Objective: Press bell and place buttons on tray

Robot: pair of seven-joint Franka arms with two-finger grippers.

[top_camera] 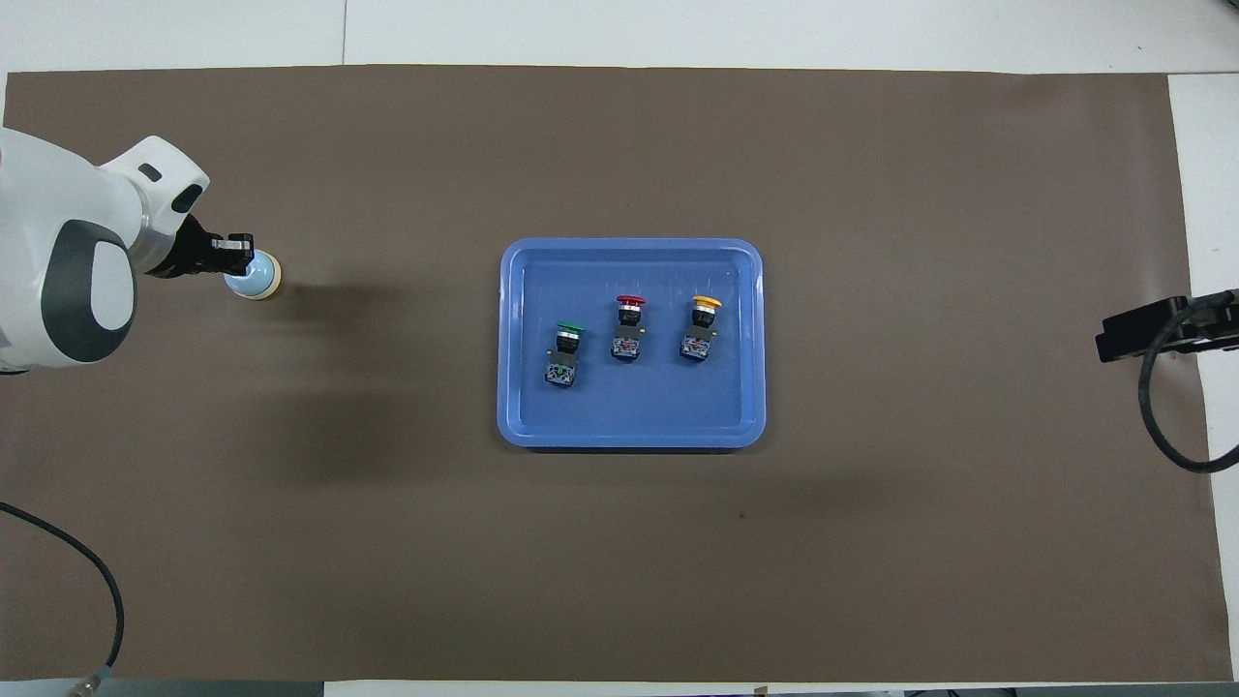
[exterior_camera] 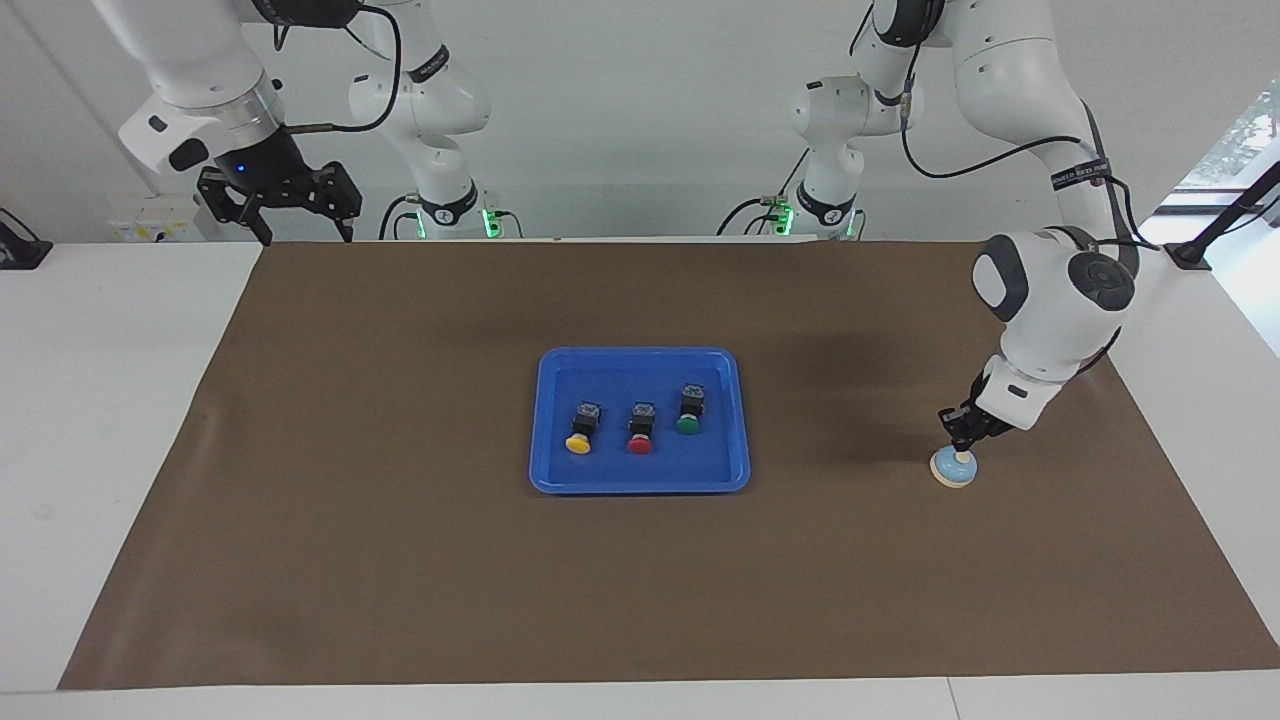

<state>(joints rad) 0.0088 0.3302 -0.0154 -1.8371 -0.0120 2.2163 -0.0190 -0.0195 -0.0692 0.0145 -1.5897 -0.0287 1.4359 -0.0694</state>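
Note:
The blue tray (exterior_camera: 548,470) (top_camera: 518,426) lies mid-table with three buttons lying in it: yellow (exterior_camera: 580,428) (top_camera: 701,327), red (exterior_camera: 641,427) (top_camera: 628,326) and green (exterior_camera: 689,409) (top_camera: 565,352). The light-blue bell (exterior_camera: 951,470) (top_camera: 257,279) stands on the mat toward the left arm's end. My left gripper (exterior_camera: 962,443) (top_camera: 236,255) is shut, its tips down on the bell's knob, which they hide. My right gripper (exterior_camera: 296,232) hangs open, high over the mat's edge at the right arm's end.
A brown mat (exterior_camera: 400,560) (top_camera: 871,542) covers most of the white table. A black cable loops in at the right arm's end in the overhead view (top_camera: 1162,426). A black clamp (exterior_camera: 20,250) stands on the table edge at the right arm's end.

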